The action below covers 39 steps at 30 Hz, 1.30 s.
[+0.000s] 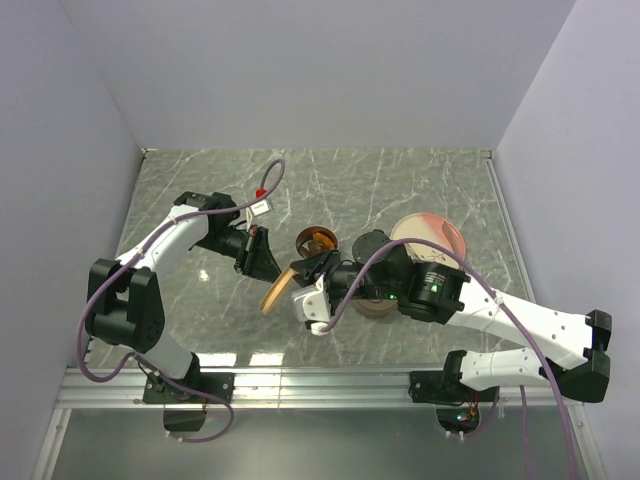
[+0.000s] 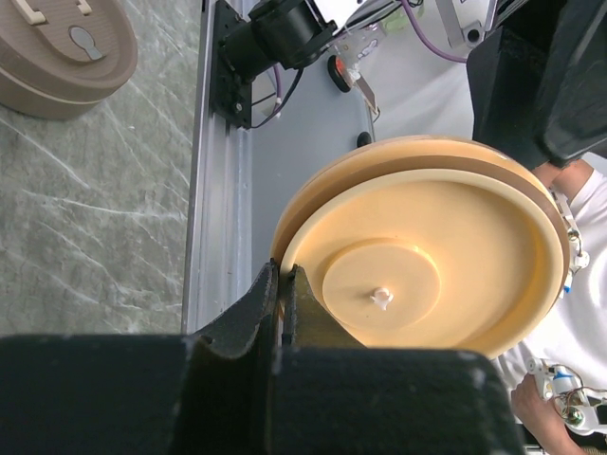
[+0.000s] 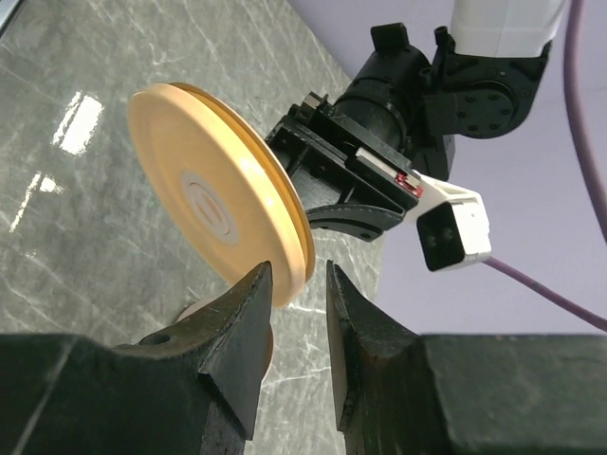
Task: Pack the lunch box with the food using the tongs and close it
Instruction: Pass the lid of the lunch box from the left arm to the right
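A round orange-tan lid (image 2: pixel 427 275) of the lunch box is held on edge above the table. My left gripper (image 2: pixel 282 270) is shut on its rim. In the right wrist view the same lid (image 3: pixel 209 199) shows its face. My right gripper (image 3: pixel 299 270) straddles its lower rim, open, with a gap on the right side. From above, the lid (image 1: pixel 277 290) hangs between the left gripper (image 1: pixel 262 262) and right gripper (image 1: pixel 300 282). The lunch box bowl (image 1: pixel 317 241) stands just behind, with something orange-brown inside. The tongs are out of view.
A pale pink plate (image 1: pixel 445 232) lies at the back right, partly under the right arm. A tan outer lid (image 2: pixel 57 47) with a latch lies on the marble. The metal rail (image 2: pixel 218 190) runs along the table's near edge. White walls enclose three sides.
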{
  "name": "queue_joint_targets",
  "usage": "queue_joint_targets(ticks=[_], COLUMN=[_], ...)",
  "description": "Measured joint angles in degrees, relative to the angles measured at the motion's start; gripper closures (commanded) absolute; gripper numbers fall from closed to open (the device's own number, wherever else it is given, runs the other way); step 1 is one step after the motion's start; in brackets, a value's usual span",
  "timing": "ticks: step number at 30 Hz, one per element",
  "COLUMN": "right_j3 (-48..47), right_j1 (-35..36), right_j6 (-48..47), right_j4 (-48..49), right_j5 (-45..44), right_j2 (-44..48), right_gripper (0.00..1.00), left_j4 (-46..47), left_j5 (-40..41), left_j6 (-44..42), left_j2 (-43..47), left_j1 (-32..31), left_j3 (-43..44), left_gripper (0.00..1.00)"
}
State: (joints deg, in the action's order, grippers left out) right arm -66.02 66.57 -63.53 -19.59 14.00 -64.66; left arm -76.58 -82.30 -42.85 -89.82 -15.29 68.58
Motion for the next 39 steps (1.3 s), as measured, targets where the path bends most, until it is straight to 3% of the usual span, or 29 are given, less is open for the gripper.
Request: queue_joint_targets(ticks=[5,11,13,17,24,28,29,32,33,36,39], right_j3=[0.0,0.0,0.0,-0.3,-0.3,-0.3,-0.3,-0.3,-0.3,-0.4,-1.2], right_j1=[0.1,0.3,0.3,0.3,0.6,0.7,0.7,0.7,0.7,0.7,0.1], right_j6=[0.0,-0.1,0.0,0.3,0.5,0.3,0.3,0.6,0.7,2.3,4.8], right_j4=[0.2,1.2,1.8,2.0,2.0,2.0,2.0,2.0,2.0,2.0,1.2], right_j5=[0.0,-0.1,-0.3,-0.4,-0.9,-1.0,-1.1,-1.4,-1.5,-2.0,-1.7], right_j2=[-0.5,-1.0,-1.3,-1.8,-2.2,-2.3,-2.3,-2.4,-2.4,-2.6,-3.5], right_gripper=[0.73,0.91,0.9,0.77,0.78,0.91,0.98,1.0,1.0,1.0,1.0], left_j4=[0.0,0.0,0.0,0.0,0.0,0.0,0.0,0.0,0.0,0.0,0.2], left_j5=[0.0,-0.3,-0.3,-0.3,-0.3,-0.2,-0.1,0.0,0.1,0.2,0.0], left_j6=[0.0,-0.9,-1.0,-1.1,-1.2,-1.5,-1.5,-1.6,-1.7,-2.4,-2.6], left_j2=[0.0,0.0,0.0,0.0,0.0,0.0,0.0,0.0,0.0,0.0,0.0], left_j1=[-0.2,-0.3,-0.3,-0.3,-0.3,-0.3,-0.3,-0.3,-0.3,-0.1,1.6], left_j3=[0.0,-0.1,-0.2,-0.2,-0.2,-0.3,-0.3,-0.6,-0.6,-0.6,-0.2], left_gripper=[1.0,1.0,1.0,1.0,1.0,1.0,1.0,0.89,0.72,0.59,0.54])
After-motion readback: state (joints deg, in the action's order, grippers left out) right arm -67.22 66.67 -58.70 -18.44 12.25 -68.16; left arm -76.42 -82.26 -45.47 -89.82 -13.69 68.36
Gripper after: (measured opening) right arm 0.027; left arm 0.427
